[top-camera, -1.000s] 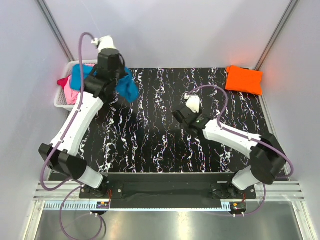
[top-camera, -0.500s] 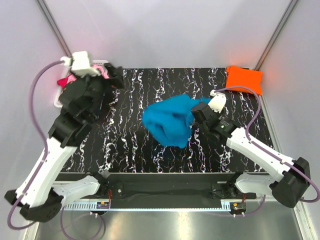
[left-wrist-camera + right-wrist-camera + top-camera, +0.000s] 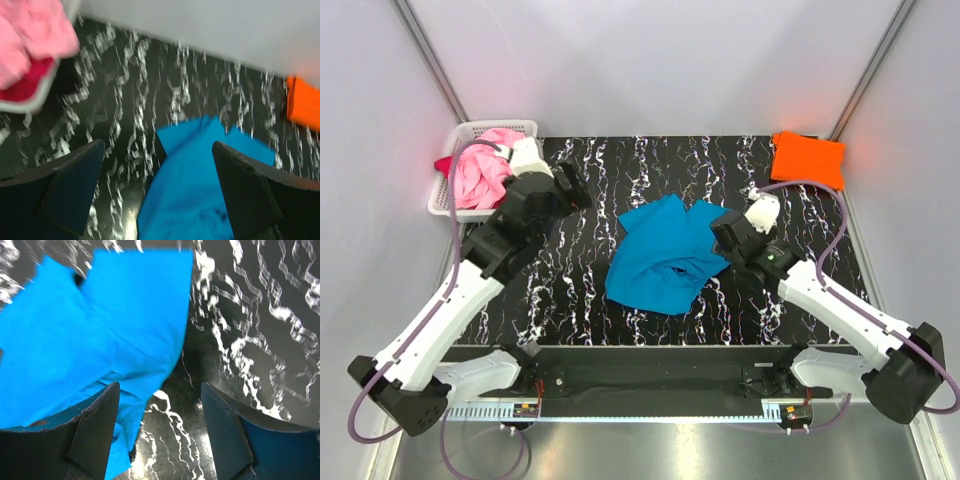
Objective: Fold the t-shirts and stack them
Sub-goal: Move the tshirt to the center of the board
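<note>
1. Turquoise t-shirt (image 3: 665, 255) lies crumpled mid-table (image 3: 580, 290), partly doubled over itself; it needs spreading flat before any fold
2. Left gripper (image 3: 157, 147) spread wide, empty, between basket (image 3: 510, 126) and shirt; right gripper (image 3: 160, 390) spread wide, empty, at the shirt's right edge
3. Suggest: pinch one layer only at opposite hem corners, pull taut, lay down
4. Count: four t-shirts, namely one turquoise, one orange t-shirt (image 3: 808, 158) folded at the far right corner, one pink t-shirt (image 3: 485, 175) and one dark red t-shirt (image 3: 445, 163) in the one basket
</note>
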{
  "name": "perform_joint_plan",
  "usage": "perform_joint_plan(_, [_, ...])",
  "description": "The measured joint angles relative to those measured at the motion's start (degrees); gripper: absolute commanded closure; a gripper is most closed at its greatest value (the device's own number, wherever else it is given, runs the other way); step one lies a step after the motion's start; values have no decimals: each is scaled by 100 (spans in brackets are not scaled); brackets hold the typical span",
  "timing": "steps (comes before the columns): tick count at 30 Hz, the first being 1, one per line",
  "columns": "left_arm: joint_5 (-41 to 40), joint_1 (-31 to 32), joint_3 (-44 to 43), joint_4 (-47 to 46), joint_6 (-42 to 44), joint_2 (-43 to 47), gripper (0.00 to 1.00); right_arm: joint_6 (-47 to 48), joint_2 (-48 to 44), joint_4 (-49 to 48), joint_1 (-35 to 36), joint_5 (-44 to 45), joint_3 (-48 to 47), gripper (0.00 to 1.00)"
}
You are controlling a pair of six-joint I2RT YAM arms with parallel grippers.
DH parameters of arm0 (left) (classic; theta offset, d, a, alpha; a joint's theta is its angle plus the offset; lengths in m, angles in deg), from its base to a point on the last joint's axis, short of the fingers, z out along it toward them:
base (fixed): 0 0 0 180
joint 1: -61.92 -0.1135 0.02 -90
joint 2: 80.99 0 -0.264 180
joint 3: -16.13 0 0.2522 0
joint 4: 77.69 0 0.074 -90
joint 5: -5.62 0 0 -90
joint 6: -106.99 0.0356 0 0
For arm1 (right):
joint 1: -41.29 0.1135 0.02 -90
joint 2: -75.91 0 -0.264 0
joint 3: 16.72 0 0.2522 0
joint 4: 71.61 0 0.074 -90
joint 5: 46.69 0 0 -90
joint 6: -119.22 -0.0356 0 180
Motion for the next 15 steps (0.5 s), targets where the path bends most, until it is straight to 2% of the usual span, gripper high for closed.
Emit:
perform_joint_plan(3, [549, 0, 485, 177, -492, -59, 8, -42, 4, -133, -459, -428, 413, 27])
perform_joint_plan(8, [1215, 0, 1010, 389, -1014, -188, 9, 258, 306, -638, -1864, -1513, 1078, 29])
perform_joint_plan(15, [1617, 0, 1235, 442, -1204, -295, 10, 975, 1397, -1598, -2903, -2747, 796, 36])
